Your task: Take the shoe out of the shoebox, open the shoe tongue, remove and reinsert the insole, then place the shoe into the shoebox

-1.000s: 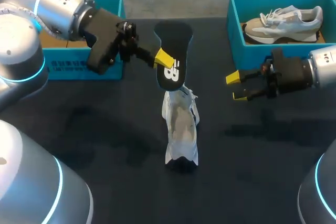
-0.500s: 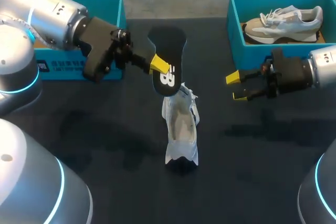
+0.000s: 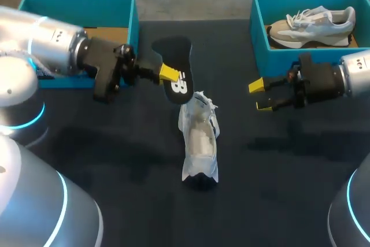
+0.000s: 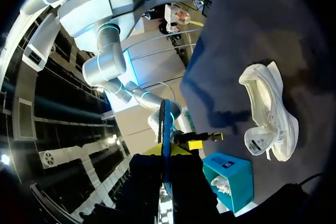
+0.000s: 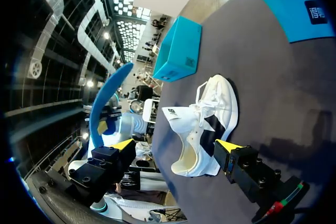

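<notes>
Insole (image 3: 175,56) bears white printed lettering

A black table (image 3: 277,189) carries three things. A white sneaker (image 3: 199,143) sits near its middle, upright on its sole. Two teal shoeboxes stand at the far edge, well apart: the left shoebox (image 3: 132,21) and the right shoebox (image 3: 272,54).

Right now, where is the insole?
In the head view, the insole is held in the left jaws, left of centre, between the left box and the shoe.
</notes>
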